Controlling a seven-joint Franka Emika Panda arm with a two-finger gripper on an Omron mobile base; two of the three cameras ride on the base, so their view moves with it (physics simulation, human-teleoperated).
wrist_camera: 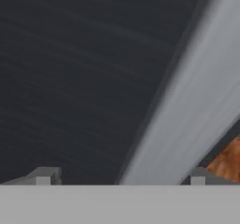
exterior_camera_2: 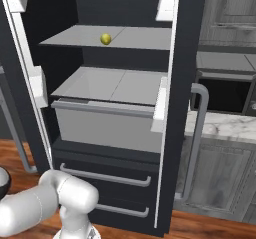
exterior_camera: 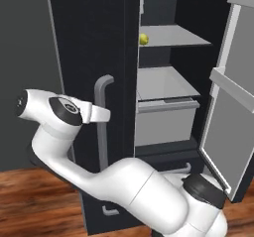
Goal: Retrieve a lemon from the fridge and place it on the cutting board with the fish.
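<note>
fridge (exterior_camera_2: 180, 83): door wide open so the arm can get in | lemon (exterior_camera_2: 105, 39): on top shelf (exterior_camera_2: 145, 38), waiting | gripper (wrist_camera: 120, 178): spread apart, holds nothing, by door handle (wrist_camera: 187, 124)

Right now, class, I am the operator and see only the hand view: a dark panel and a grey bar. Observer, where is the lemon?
Observer: The lemon lies on the upper shelf inside the fridge, with nothing touching it.
Operator: Is the way in open?
Observer: Yes. One door stands swung wide, its pale inner side showing.
Operator: And my grey bar?
Observer: It is the long handle of the other door. The hand sits by it, fingers apart and holding nothing.
</note>
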